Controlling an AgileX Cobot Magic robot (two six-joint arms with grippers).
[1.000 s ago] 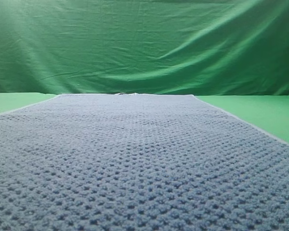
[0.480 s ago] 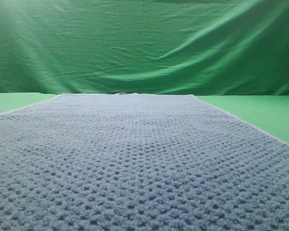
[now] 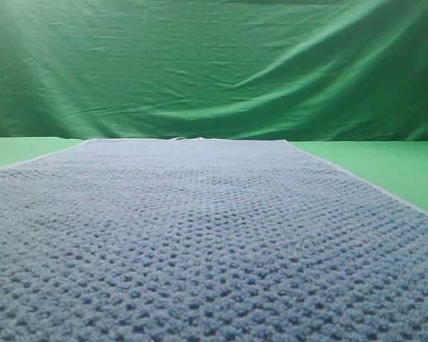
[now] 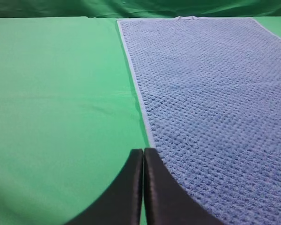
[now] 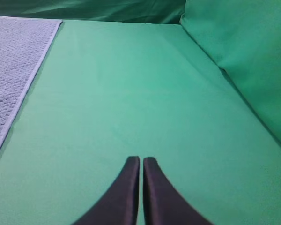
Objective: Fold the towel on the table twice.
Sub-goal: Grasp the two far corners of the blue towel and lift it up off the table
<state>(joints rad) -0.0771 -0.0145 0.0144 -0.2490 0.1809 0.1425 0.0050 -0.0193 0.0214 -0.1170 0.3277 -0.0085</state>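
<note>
The blue-grey waffle-weave towel (image 3: 200, 235) lies flat and spread out on the green table (image 3: 385, 167), filling most of the exterior high view; neither gripper shows there. In the left wrist view my left gripper (image 4: 143, 151) is shut, its black fingers pressed together with nothing between them, hovering at the towel's (image 4: 210, 98) pale left hem near the front. In the right wrist view my right gripper (image 5: 141, 159) is shut and empty too, over bare table (image 5: 131, 93), well to the right of the towel's (image 5: 14, 61) right hem.
A wrinkled green cloth backdrop (image 3: 214, 64) hangs behind the table. It also drapes down along the right side of the table (image 5: 243, 56). Bare green table surface (image 4: 56, 93) lies left of the towel.
</note>
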